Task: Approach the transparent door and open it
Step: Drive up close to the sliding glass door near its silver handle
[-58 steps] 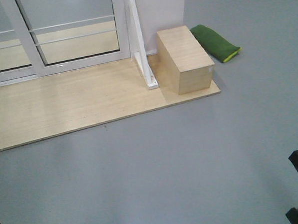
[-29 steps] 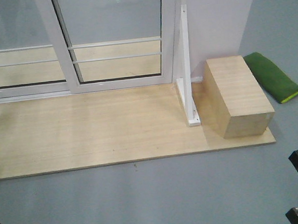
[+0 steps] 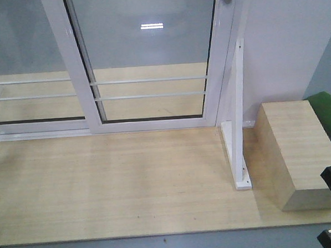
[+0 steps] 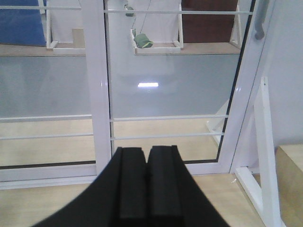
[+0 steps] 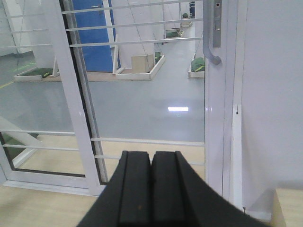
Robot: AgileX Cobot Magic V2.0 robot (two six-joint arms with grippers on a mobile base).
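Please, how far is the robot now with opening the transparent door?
Done: part of the approach; the transparent door fills both wrist views beyond the wooden platform. In hand: nothing; the left gripper and right gripper have jaws shut, empty, clear of the grey handle. Remaining: finish the approach, grasp the handle and slide the door, which looks closed.

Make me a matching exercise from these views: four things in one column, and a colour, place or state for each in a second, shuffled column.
Column one:
1. pull handle
2. wooden box
3. green cushion
4. left gripper

Column two:
A. black, fingers together
B. grey and curved, at the right side of the transparent door
C. at the front view's right edge, beyond the box
D. on the wood platform, right of the white brace

Pairs: 1-B, 2-D, 3-C, 4-A
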